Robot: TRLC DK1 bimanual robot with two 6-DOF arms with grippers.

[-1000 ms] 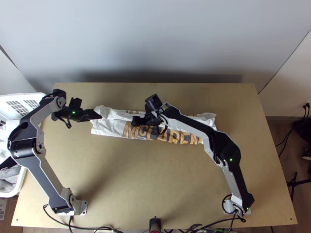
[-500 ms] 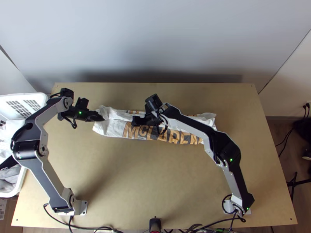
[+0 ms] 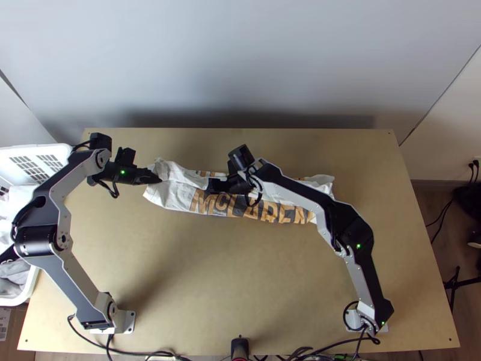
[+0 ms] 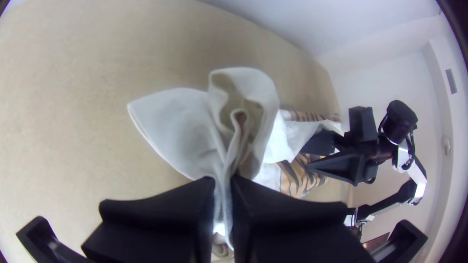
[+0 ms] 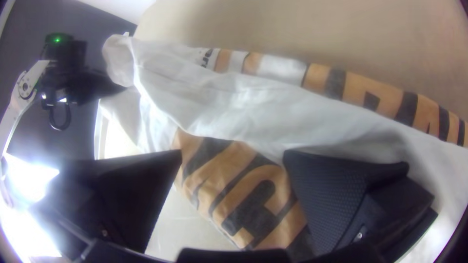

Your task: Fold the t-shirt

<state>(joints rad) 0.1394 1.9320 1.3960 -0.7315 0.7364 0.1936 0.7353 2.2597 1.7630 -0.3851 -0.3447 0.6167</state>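
Leftmost from where I'm standing, there's a white basket [image 3: 57, 150] with grey cloth [image 3: 15, 272] inside, behind the left gripper [image 3: 157, 178] on the side away from its fingertips. That gripper has its two fingers closed on an end of the t-shirt [image 3: 174, 194], and the pinched fabric runs down between them. Just past the tips it flares out in a loose, ruffled bunch, with a rounded flap off to one side.

From those fingers the shirt runs off to the right across the wooden table [image 3: 240, 271], folded into a long, low strip. Orange and dark printing shows along both of its long sides, and a plain white fold lies lengthwise between them.

Around the middle of the strip is the right gripper [image 3: 214, 184], its tips pointing back toward the left one. Its fingers stand wide apart, with nothing pinched between them. Printed cloth lies in view through the gap, and the white fold passes just beyond the tips and alongside one finger [image 5: 336, 195]; whether that finger touches it, I can't tell. The shirt's other end lies rumpled and white on the table, well to the right of both pairs of fingers.
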